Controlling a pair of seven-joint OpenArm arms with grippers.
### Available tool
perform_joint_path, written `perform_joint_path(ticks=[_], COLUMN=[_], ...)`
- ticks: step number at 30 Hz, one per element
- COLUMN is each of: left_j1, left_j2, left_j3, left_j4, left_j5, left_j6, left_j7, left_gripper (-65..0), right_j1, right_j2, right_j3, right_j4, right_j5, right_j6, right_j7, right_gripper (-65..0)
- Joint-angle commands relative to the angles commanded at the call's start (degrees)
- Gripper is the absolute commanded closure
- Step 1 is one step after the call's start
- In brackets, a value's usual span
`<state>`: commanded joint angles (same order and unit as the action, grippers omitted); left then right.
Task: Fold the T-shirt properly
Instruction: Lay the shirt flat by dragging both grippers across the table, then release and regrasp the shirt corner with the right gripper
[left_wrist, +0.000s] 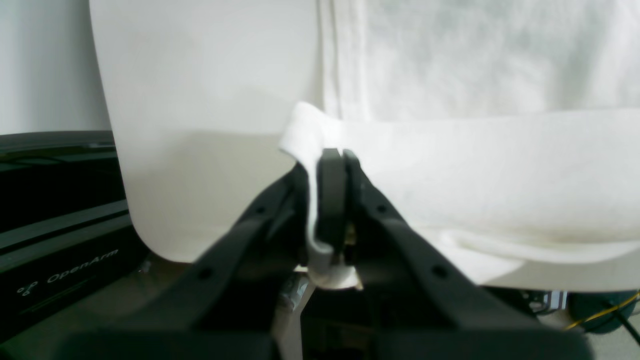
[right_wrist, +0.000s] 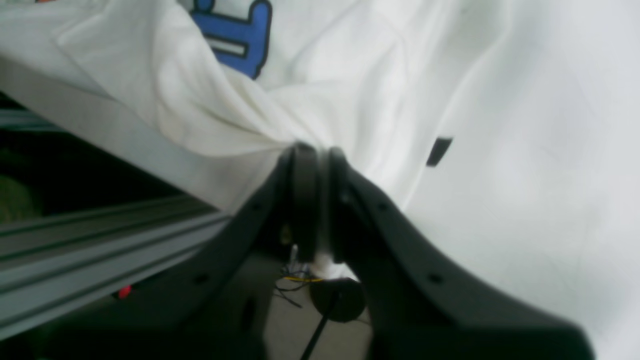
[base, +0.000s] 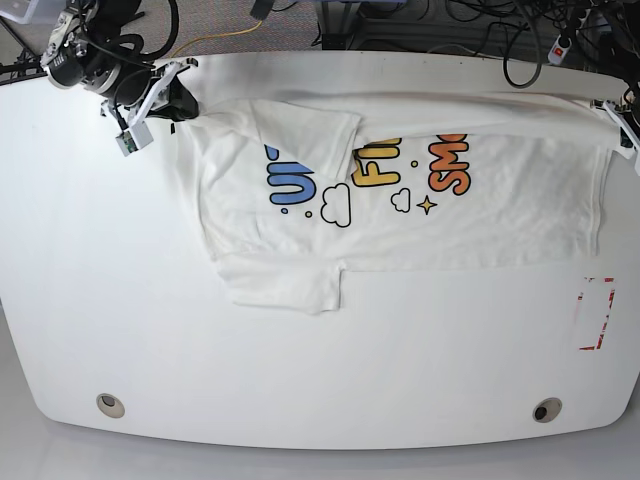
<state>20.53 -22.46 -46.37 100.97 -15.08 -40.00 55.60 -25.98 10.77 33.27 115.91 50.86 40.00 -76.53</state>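
Since the fold appears to be only at its start, the T-shirt (base: 470, 215) lies mostly flat, print up, across the upper half of the base view, with its far side raised at both ends and one sleeve (base: 290, 283) spread toward the lower middle. To do this step well, both ends should rise and travel together, with the cloth kept lightly taut between them, then be laid down along the near edge so the sides meet; uneven pace would likely skew the fold or bunch the loose flap near the blue letters.

At the upper left of the base view, the right gripper (base: 187, 117) has its jaws closed on the shoulder end, a thin ridge of fabric pinched between them. At the upper right, the left gripper (left_wrist: 332, 157) is clamped on the hem corner, a tuft poking out past the tips. Beneath everything is the white table (base: 300, 390).
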Motion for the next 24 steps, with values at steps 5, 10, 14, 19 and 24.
perform_joint_path(ticks=[5,10,14,19,24], left_j1=[0.09,0.09,-0.62,-3.52,-5.01], left_j2=[-0.09,-1.49,-1.58,-1.58,-1.23], left_j3=[-0.09,-0.09,-1.85,-7.12,-5.89], left_j4=[-2.02,-2.2,-1.67,-0.35,-0.53], left_j5=[0.0,-0.53,-1.14,-5.98,-4.22], left_j6=[0.0,0.0,0.0,0.0,0.0], left_j7=[0.0,0.35,0.44,4.13,6.24], left_gripper=[-27.6,-36.5,-36.7,-36.7,-36.7], right_j1=[-1.49,-2.46,-2.55,-0.97,1.05], right_j2=[0.18,2.99,6.07,6.68,2.46], right_j3=[-0.26,-0.35,-0.26,0.18,-0.44], right_j4=[0.0,0.0,0.0,-0.26,-1.23], right_j5=[0.7,9.05,15.91,13.63,7.21], right_j6=[0.0,0.0,0.0,0.0,0.0], right_j7=[-0.35,-0.35,-0.35,-0.09,0.0], right_gripper=[-38.7,-50.4,-50.1,-49.9,-49.9])
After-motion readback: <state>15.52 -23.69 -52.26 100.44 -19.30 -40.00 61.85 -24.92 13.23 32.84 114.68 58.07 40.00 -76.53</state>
